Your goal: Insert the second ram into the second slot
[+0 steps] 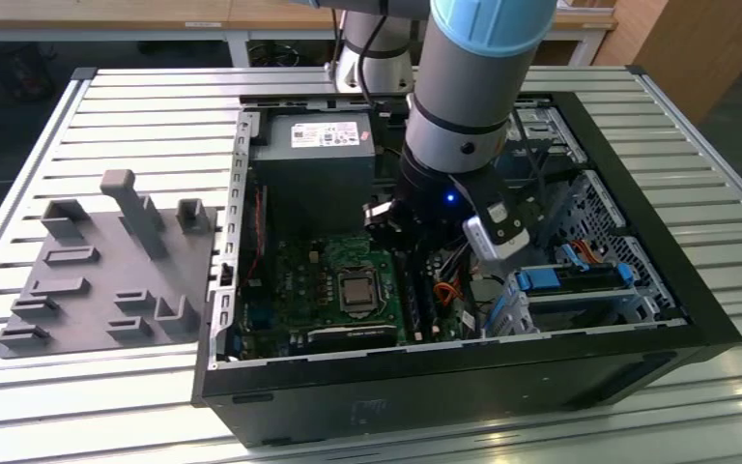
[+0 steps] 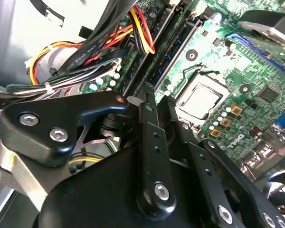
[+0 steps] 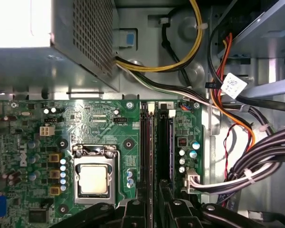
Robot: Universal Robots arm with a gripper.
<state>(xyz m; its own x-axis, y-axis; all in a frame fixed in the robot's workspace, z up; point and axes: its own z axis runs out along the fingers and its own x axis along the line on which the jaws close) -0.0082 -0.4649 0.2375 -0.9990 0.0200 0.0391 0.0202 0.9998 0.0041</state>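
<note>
Green motherboard (image 3: 99, 123) with a silver processor (image 3: 93, 179), yellow-orange wires (image 3: 190, 52), and a black claw (image 2: 149, 107).

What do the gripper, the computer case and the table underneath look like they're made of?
Gripper: likely black anodized metal, matte, with bright steel screw heads along its links.
Computer case: black outer shell with a soft sheen; bare gray sheet metal inside.
Table: looks like ribbed aluminum profiles, silvery and brushed.

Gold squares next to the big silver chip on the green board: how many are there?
3 gold squares, in a line beside the processor socket in the first wrist view: a middle one and one at each end. Others may be hidden elsewhere.
</note>
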